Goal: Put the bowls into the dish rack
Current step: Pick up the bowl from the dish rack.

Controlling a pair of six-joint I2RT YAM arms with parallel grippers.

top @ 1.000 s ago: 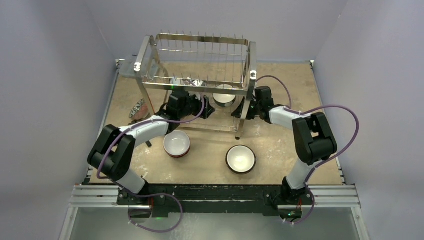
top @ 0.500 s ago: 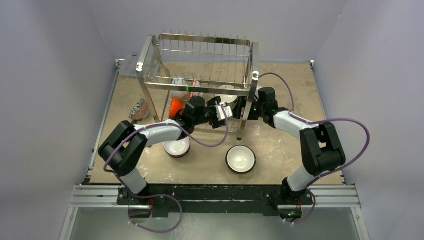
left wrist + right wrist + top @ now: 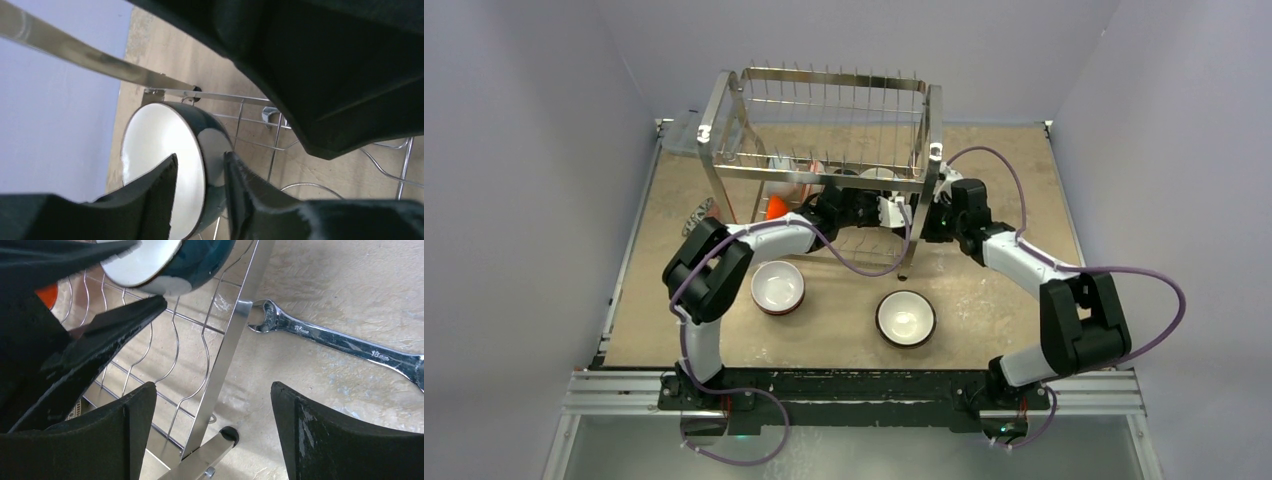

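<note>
Steel dish rack [image 3: 930, 120], left gripper [image 3: 200, 160] reaching inside, half-open astride rim of dark bowl [image 3: 155, 140], right gripper [image 3: 212, 390] wide, empty

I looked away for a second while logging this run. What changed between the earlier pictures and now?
The left claw swung right under the dish rack and now straddles the rim of the dark bowl, grip unclear. The right claw, nearly closed before, has opened wide and drawn back to the right. Both table bowls stayed put.
</note>
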